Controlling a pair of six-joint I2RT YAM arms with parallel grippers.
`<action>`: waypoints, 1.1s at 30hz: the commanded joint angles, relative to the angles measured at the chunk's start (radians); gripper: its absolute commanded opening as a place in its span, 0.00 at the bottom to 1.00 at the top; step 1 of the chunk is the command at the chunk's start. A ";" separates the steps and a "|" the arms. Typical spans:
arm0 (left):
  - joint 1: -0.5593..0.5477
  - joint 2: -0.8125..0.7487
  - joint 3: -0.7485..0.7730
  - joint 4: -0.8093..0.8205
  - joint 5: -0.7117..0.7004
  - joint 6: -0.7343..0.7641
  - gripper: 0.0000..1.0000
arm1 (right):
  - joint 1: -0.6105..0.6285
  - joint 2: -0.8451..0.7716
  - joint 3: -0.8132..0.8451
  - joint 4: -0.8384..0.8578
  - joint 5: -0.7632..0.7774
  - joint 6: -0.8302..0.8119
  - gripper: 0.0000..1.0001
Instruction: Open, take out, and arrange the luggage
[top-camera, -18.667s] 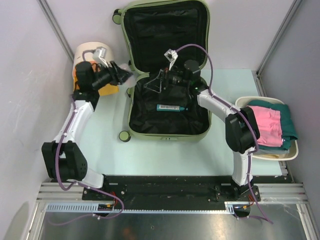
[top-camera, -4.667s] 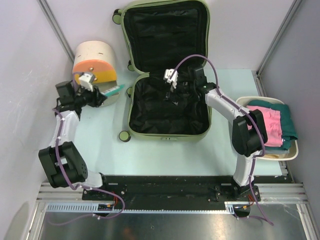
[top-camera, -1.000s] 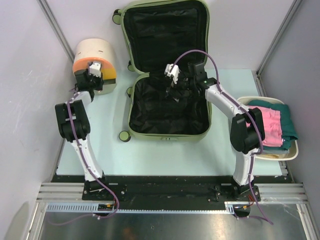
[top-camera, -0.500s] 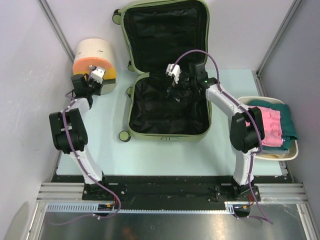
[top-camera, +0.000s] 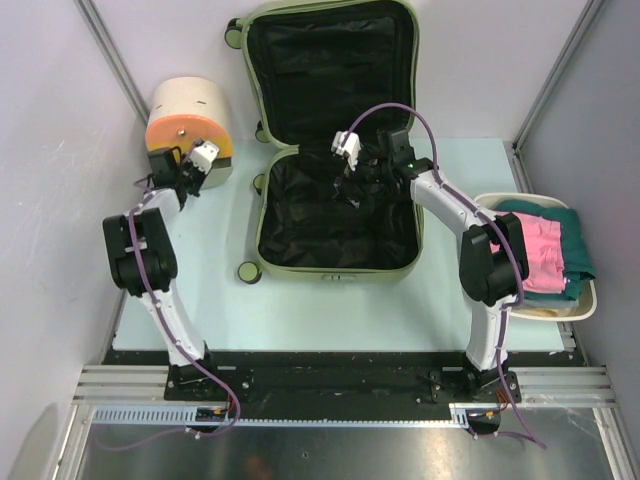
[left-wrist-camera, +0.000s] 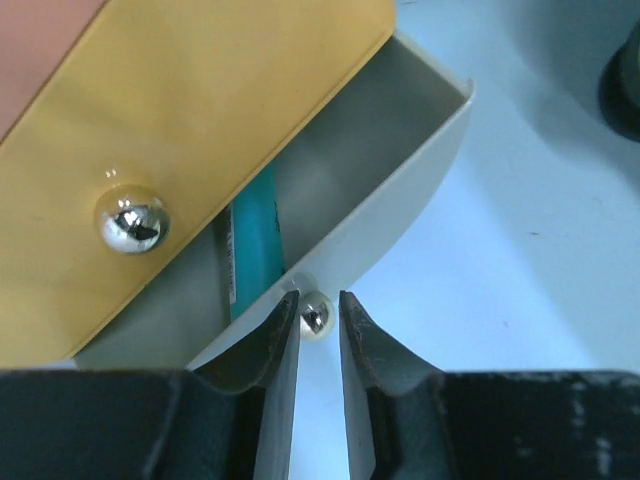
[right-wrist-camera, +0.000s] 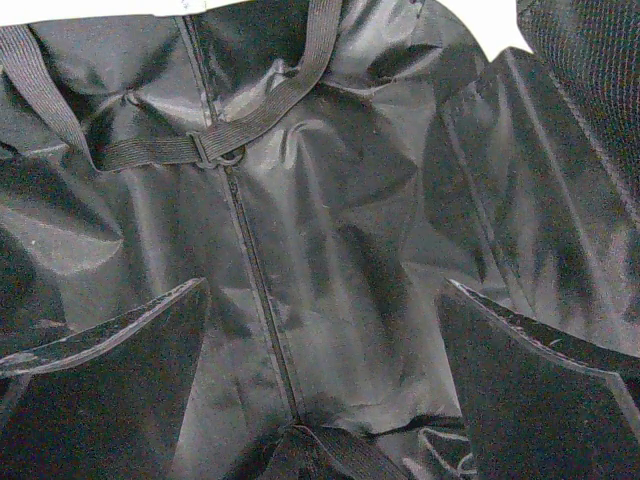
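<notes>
left claw: left gripper (left-wrist-camera: 318, 300) pinched on small chrome knob (left-wrist-camera: 316, 318) of the open drawer (left-wrist-camera: 400, 150), lower centre of the wrist view
right claw: right gripper (right-wrist-camera: 325, 290) spread wide, nothing between the fingers, hovering over the black lining (right-wrist-camera: 300, 200)
luggage: luggage (top-camera: 330, 268) at top centre of the overhead view, lid up against the back wall
luggage contents: only lining visible in both halves
drum container: drum container (top-camera: 185, 105) upper left, teal item (left-wrist-camera: 255, 245) lying in its drawer
basin: basin (top-camera: 590, 300) right edge, folded clothes (top-camera: 545, 250) inside
progress: opened and apparently emptied
left to do: likely push the drawer shut, maybe tidy
</notes>
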 joint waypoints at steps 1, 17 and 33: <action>-0.020 0.072 0.115 -0.026 -0.046 0.083 0.27 | -0.005 -0.041 -0.004 0.023 -0.001 0.014 1.00; -0.040 0.256 0.324 0.042 -0.073 0.095 0.35 | -0.002 -0.027 0.023 0.000 0.028 0.022 1.00; -0.132 -0.298 0.094 -0.312 -0.127 -0.231 1.00 | -0.168 -0.182 -0.162 0.262 0.010 0.319 1.00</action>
